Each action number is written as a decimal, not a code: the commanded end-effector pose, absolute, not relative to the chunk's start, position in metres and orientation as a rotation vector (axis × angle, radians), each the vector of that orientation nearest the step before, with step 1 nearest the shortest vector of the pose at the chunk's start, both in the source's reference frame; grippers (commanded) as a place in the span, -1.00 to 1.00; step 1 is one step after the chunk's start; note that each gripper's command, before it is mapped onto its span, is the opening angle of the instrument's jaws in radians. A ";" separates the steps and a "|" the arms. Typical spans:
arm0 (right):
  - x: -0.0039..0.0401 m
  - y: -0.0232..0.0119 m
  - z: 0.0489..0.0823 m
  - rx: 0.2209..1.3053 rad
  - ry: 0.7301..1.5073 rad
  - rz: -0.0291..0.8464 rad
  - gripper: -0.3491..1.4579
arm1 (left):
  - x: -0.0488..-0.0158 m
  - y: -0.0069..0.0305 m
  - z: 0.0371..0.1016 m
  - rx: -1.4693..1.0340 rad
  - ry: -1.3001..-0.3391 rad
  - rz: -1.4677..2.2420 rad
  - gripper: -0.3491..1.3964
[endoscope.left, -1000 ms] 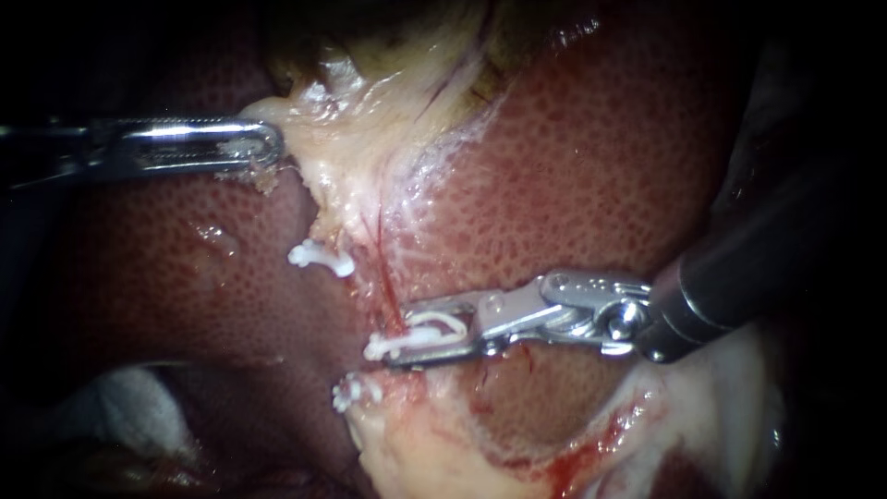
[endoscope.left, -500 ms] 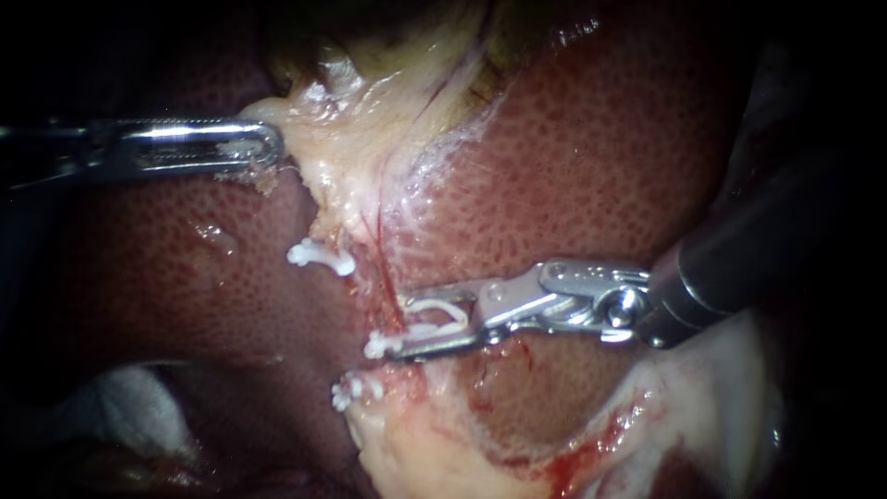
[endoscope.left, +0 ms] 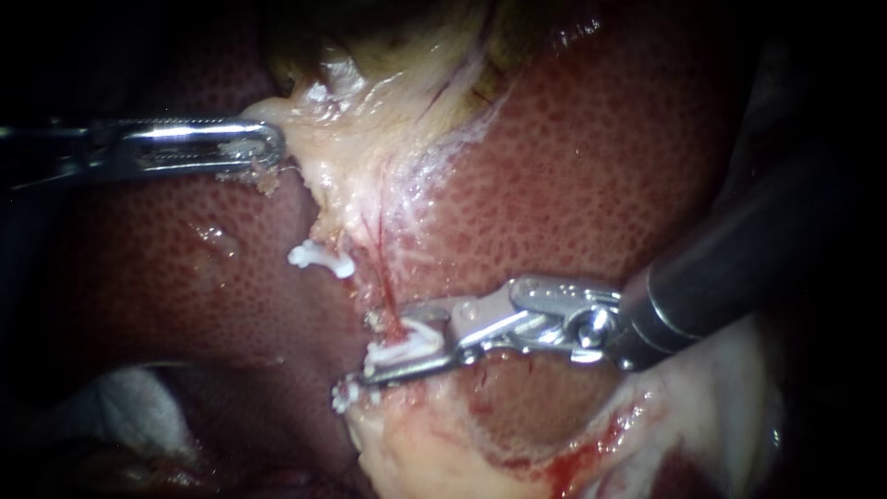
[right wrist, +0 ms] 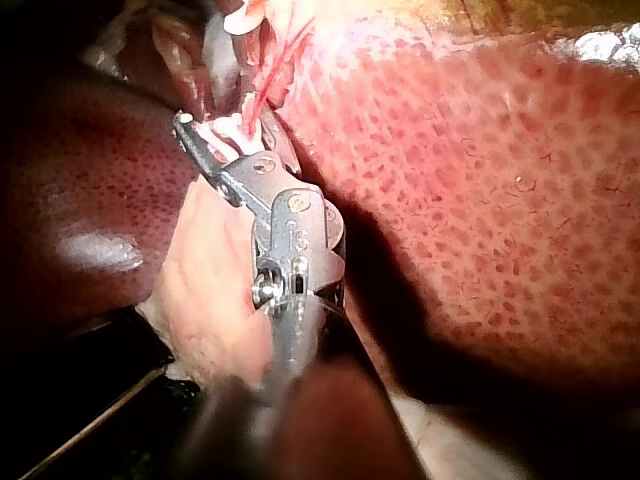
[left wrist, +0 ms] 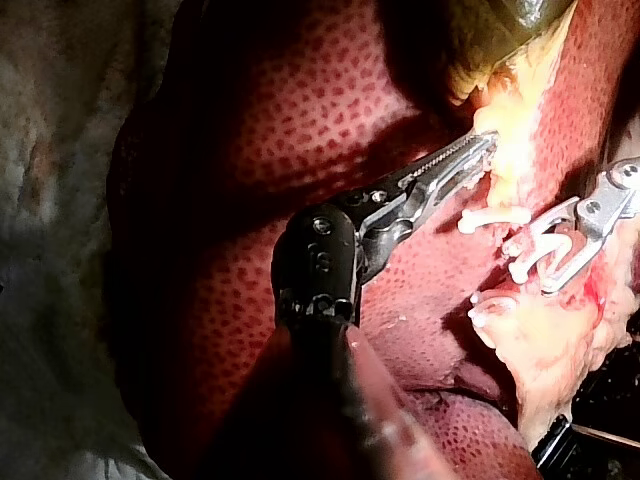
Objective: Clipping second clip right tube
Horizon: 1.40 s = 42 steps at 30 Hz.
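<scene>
Endoscope view: the clip [endoscope.left: 405, 349] is held in the narrow jaws of the right instrument [endoscope.left: 386, 353] across the tube [endoscope.left: 392, 310], below tissue [endoscope.left: 342, 157] gripped by the left instrument [endoscope.left: 266, 148]; if closed askew, the tube may be only partly caught or torn.

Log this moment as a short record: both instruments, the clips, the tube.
left instrument: jaws shut on pale tissue, over the liver
right instrument: jaws still parted around new clip
new clip: appears set across the thin red tube
upper clip: above the right instrument's jaws, free of them
lower clip: just below those jaws
new clip locked: cannot tell
</scene>
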<state>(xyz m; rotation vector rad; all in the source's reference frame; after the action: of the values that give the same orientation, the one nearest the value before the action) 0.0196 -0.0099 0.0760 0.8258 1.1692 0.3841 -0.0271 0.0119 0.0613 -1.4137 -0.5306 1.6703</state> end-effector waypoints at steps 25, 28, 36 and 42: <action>0.0201 -0.0092 0.0769 0.865 1.144 0.466 -0.63 | -0.0273 0.0119 0.0614 -1.409 -0.534 1.675 -1.00; 0.0198 -0.0089 0.0772 0.868 1.142 0.473 -0.78 | -0.0273 0.0119 0.0614 -1.409 -0.533 1.676 -1.00; 0.0193 -0.0090 0.0772 0.941 1.089 0.574 -1.00 | -0.0274 0.0119 0.0614 -1.409 -0.533 1.675 -1.00; 0.0188 -0.0091 0.0771 0.932 1.046 0.561 -1.00 | -0.0274 0.0119 0.0614 -1.409 -0.533 1.675 -1.00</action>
<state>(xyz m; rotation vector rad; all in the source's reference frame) 0.0188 -0.0091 0.0771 0.9352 1.0446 0.5616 -0.0274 0.0119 0.0614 -1.4093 -0.5334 1.6756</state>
